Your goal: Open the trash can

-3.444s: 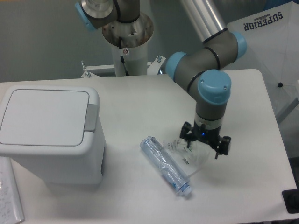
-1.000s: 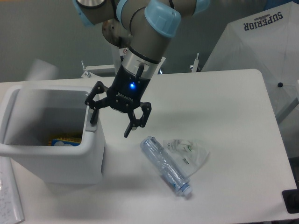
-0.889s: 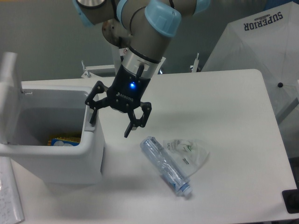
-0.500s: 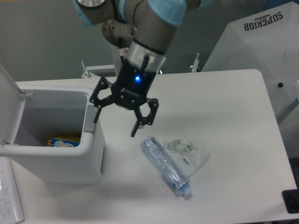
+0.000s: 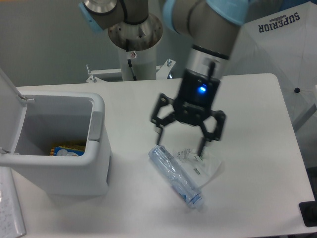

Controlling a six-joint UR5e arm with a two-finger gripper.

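Observation:
The white trash can (image 5: 74,171) stands at the left of the table with its lid (image 5: 9,106) swung up and back at the far left. The grey push tab (image 5: 95,126) is on its right rim. A yellow and blue packet (image 5: 65,148) lies inside. My gripper (image 5: 182,140) is open and empty, hanging fingers down over the table to the right of the can, high above a clear plastic bottle (image 5: 176,177).
The bottle lies on a crumpled clear plastic bag (image 5: 203,163) in the middle of the table. The arm's base column (image 5: 134,44) stands behind the table. A white panel with "SUPERIOR" (image 5: 282,44) is at the back right. Papers (image 5: 7,213) lie at the front left.
The lid was flat and shut at first, then swung up and back. My gripper has moved right from the push tab to above the bottle, still open.

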